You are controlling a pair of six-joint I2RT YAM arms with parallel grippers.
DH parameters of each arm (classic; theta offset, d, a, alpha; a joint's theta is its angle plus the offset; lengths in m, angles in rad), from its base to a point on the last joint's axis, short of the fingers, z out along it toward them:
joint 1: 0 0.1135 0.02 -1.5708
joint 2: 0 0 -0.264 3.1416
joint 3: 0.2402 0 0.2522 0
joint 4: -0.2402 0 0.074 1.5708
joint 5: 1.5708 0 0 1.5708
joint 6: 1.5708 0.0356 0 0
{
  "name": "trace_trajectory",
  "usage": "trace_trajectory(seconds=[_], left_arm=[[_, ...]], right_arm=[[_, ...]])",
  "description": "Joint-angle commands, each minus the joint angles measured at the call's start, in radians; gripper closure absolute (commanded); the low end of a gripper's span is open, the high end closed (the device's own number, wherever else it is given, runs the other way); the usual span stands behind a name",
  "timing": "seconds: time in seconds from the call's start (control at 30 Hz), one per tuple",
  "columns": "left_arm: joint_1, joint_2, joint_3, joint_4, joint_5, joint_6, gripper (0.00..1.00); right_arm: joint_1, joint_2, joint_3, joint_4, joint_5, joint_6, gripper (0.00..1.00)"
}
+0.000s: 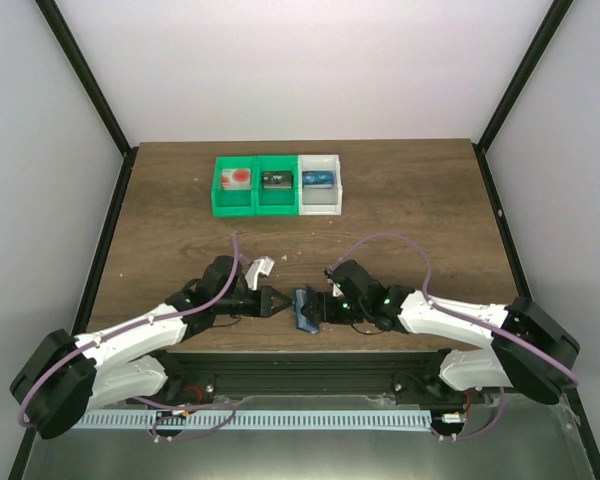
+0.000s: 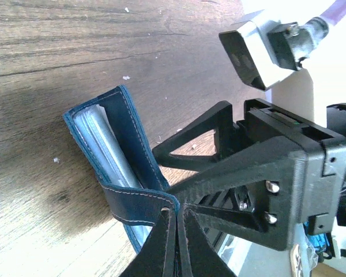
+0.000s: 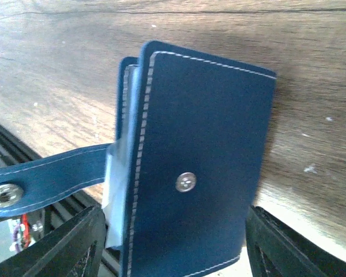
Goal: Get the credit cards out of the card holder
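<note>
Holder (image 1: 303, 308) between both grippers, lower centre of the top view.
The table (image 1: 410, 220) carries a green bin (image 1: 255, 186) at upper centre. The left gripper (image 1: 279, 302) is pinched tight on the holder's strap (image 2: 135, 202). The right gripper (image 1: 318, 306) has its fingers spread wide, one either side of the holder. A red-marked card (image 1: 238, 177) lies in the bin's left compartment.

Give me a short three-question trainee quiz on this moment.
1. True or false: the red-circled credit card is tucked inside the card holder.
2. The left end effector pinches the card holder's: A) strap B) spine C) pocket.
3. Fill in: the right end effector's jaws, either side of the card holder, stand ____.
Key: 1 false, it lies in the green bin; 2 A; 3 open.
</note>
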Motion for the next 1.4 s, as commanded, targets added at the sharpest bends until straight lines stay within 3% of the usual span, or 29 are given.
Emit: trace_trajectory(seconds=[0.0,0.17,0.5,1.0,1.2,1.37], left_arm=[[-0.003,-0.012,-0.005,0.046,0.022,-0.014,1.0],[-0.003,-0.025,-0.019,0.049,0.02,-0.024,1.0],[-0.003,-0.075,-0.07,0.018,-0.045,-0.006,1.0],[-0.002,-0.087,-0.098,-0.03,-0.102,0.018,1.0],[-0.002,-0.068,-0.086,-0.073,-0.132,0.029,0.99],[-0.001,-0.055,-0.101,-0.052,-0.142,0.009,0.89]], right_arm=[[0.008,0.017,0.058,-0.066,0.067,-0.017,0.33],[0.008,-0.012,0.049,-0.133,0.151,-0.021,0.53],[0.008,-0.106,0.036,-0.264,0.297,-0.011,0.55],[0.007,-0.143,-0.053,-0.229,0.343,-0.003,0.94],[0.007,-0.15,-0.103,-0.195,0.365,0.02,0.95],[0.007,-0.131,-0.147,-0.147,0.344,0.039,0.97]])
